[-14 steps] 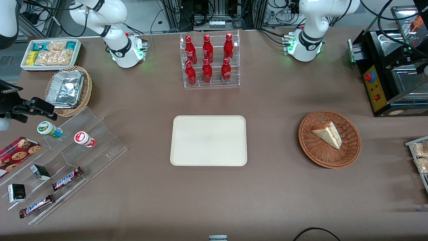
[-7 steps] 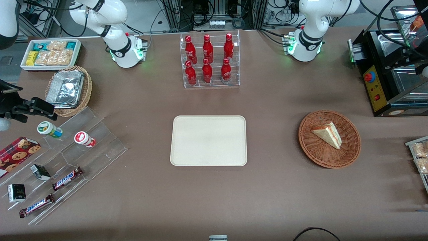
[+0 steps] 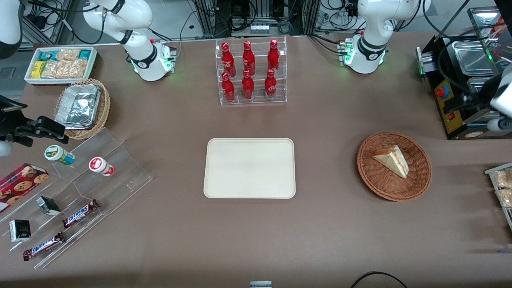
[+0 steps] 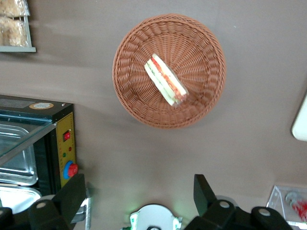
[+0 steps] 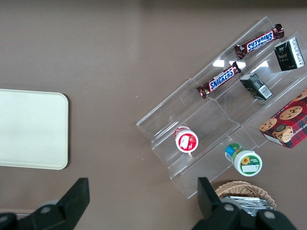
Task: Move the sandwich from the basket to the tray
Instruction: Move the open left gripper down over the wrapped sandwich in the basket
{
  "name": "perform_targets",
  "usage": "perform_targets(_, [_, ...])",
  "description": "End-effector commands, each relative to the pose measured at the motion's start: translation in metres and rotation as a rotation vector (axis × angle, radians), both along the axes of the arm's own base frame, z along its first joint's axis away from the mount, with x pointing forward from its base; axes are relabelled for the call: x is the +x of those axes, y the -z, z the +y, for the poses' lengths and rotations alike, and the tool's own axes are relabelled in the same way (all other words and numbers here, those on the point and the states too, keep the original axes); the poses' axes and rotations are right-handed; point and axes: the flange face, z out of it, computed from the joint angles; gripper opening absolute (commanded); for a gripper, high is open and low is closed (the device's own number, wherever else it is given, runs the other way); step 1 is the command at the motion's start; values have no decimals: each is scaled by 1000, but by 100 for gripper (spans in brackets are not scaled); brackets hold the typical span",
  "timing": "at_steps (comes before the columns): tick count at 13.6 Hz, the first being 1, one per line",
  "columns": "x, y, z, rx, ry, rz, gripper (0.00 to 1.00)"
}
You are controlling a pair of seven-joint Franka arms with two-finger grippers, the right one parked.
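Still on its way, open tool (image 4: 139, 194) heads for basket (image 4: 169, 70).

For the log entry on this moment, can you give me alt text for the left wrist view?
A triangular sandwich lies in a round reddish-brown wicker basket on a brown table, seen from above with the open tool hovering apart from it. A black machine with a red button stands beside the basket.

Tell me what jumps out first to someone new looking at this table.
The sandwich lying in the basket, toward the working arm's end. The bare tray sits mid-table, nearer the front camera than the red bottles. The tool hangs open above the table, holding nothing.
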Motion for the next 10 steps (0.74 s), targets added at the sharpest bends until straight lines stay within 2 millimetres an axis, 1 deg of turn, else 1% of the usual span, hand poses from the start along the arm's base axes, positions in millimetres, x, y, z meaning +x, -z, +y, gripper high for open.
perform_targets(1, [4,34,5,33,-113,-15,100])
perform_targets(2, [7,50,7,37,-149,-13,100])
perform_targets(3, [9,65,16,43,-215,-24,100])
perform_targets(4, [10,80,16,50,-254,-35,100])
perform_targets(6, [5,113,20,55,-330,-39,100])
perform_targets(7, [2,126,25,46,-395,-57,100])
perform_targets(10, [2,167,20,12,-568,-115,100])
